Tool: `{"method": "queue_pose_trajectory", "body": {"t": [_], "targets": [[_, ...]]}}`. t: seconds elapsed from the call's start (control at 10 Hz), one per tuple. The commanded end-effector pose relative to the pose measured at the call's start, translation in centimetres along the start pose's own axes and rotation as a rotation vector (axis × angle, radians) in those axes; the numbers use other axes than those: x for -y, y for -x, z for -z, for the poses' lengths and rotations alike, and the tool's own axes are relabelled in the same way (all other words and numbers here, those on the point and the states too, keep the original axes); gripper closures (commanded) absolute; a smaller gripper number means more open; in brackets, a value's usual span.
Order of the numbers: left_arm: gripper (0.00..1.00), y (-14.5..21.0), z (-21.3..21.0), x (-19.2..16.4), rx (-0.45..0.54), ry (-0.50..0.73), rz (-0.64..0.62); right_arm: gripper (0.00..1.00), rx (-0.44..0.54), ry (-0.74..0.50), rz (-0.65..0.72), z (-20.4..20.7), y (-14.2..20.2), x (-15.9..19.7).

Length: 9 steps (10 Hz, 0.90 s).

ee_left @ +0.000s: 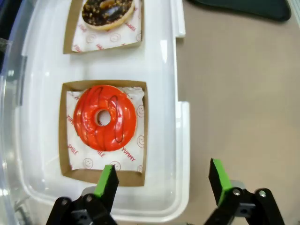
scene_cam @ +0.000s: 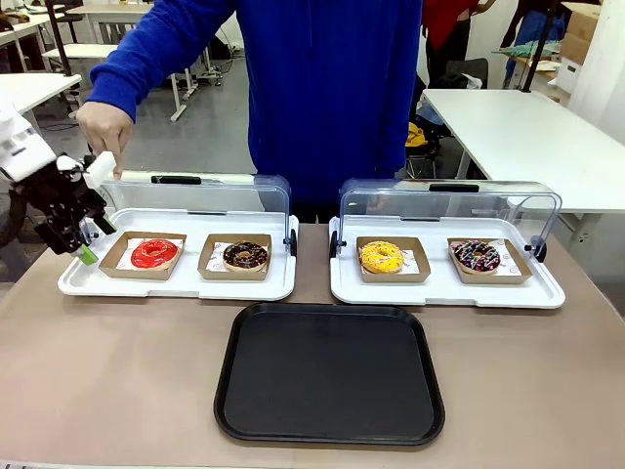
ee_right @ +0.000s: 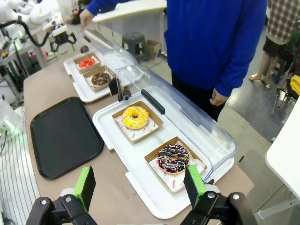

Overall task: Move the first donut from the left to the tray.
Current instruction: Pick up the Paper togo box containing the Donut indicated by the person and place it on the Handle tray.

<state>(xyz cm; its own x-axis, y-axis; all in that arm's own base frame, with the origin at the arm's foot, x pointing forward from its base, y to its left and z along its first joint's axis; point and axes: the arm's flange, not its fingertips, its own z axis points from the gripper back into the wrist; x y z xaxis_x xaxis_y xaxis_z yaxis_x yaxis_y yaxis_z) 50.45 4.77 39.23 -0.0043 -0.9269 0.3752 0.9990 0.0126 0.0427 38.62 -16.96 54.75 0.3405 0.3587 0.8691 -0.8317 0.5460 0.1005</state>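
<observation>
The left hand (scene_cam: 90, 239) is hanging released, fingers wide apart and holding nothing, over the left end of the white tray (scene_cam: 176, 288), just beside the red donut (scene_cam: 154, 254). The donut is lying flat on printed paper in its brown box (scene_cam: 115, 264), i.e. not yet near the black tray (scene_cam: 332, 376), which is waiting bare on the worktop (scene_cam: 117, 371) in front of the two white trays. In the left wrist view the left hand (ee_left: 162, 180) is not standing centred: one finger is hovering over the box edge (ee_left: 65, 131), the other out past the white tray's rim (ee_left: 161, 93), so the red donut (ee_left: 105, 118) is sitting ahead and off to one side. Main risk, I think: if the hand is going down like this, it is closing on cardboard or on the rim instead of the ring, and is dragging the box w/ it. Also the glaze is looking glossy and prob. soft, so too hard a squeeze is denting it, too light and it is slipping out during the carry; the paper may be sticking underneath as well. The person's hand (scene_cam: 105, 127) is reaching down at the raised clear lid (scene_cam: 225, 195), very near the arm, so a bump there is possible, and the lid may be dropping if it is let go. The chocolate donut (scene_cam: 245, 256) is lying in the next box. The right hand (ee_right: 139, 185) is also released, idle above the worktop's other end.
</observation>
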Motion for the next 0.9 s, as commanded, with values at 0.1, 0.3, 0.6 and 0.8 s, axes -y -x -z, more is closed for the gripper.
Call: {"method": "queue_pose_trajectory", "body": {"t": [0.1,0.3,0.6,0.8], "targets": [[0.00,0.5,2.4,0.0,-0.027,-0.042,-0.022,0.00,0.034,0.000,-0.025,0.1,-0.3,0.3],[0.00,0.0,1.0,0.2,-0.015,-0.014,0.001,0.00,0.034,0.000,-0.025,0.1,-0.3,0.3],[0.00,0.0,1.0,0.2,-0.015,-0.014,0.001,0.00,0.034,0.000,-0.025,0.1,-0.3,0.3],[0.00,0.1,1.4,0.1,-0.021,-0.022,-0.001,0.00,0.034,0.000,-0.025,0.1,-0.3,0.3]]}}
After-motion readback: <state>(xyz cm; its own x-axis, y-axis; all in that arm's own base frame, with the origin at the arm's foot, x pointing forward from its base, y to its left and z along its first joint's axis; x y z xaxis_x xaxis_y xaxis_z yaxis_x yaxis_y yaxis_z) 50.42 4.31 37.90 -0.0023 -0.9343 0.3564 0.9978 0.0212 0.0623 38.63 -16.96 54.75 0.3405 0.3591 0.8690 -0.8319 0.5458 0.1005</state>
